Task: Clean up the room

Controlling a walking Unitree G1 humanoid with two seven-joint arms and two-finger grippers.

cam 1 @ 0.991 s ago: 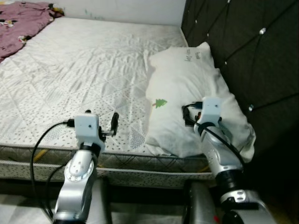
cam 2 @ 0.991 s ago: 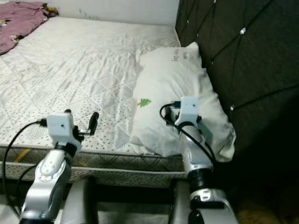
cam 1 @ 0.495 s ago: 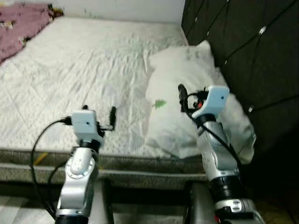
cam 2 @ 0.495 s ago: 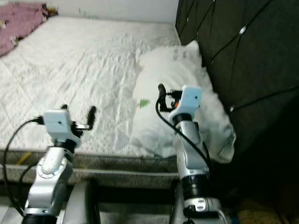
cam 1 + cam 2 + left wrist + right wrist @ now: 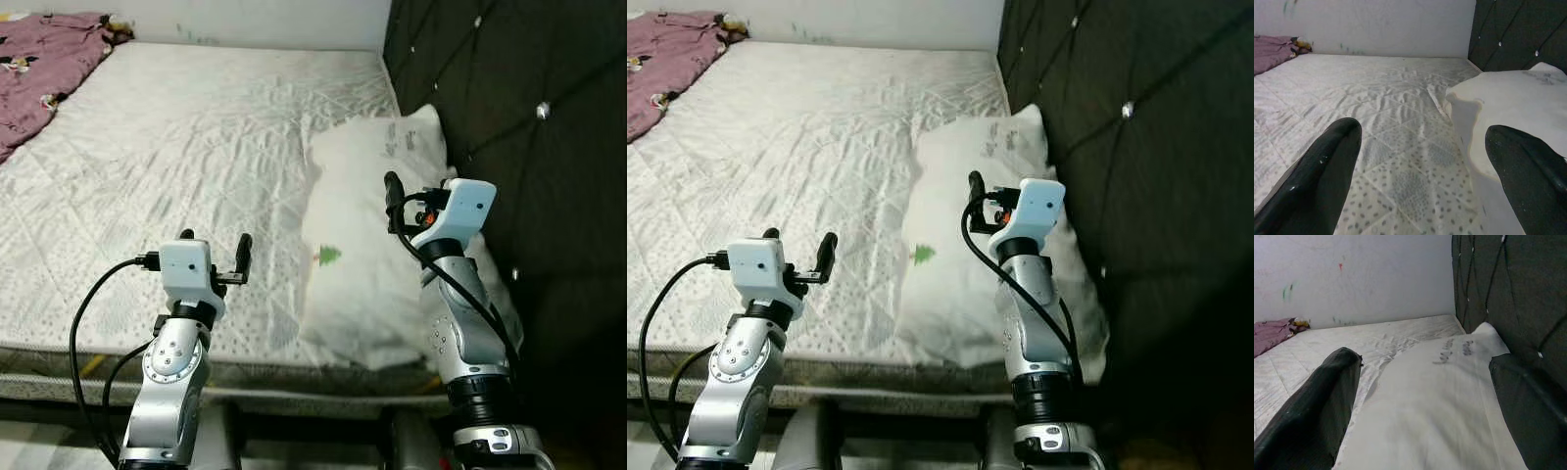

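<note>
Where it meets headboard (image 5: 509, 108) — pillow (image 5: 377, 255), writing illegible

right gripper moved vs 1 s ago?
Yes. The right gripper has risen off the pillow, from near its front end up toward the headboard, fingers open.

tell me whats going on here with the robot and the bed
The robot stands at the edge of a bed. Its right gripper is raised over a white pillow lying by the dark headboard, fingers open, holding nothing. Its left gripper hovers open above the mattress. A purple blanket lies crumpled at the far corner.
</note>
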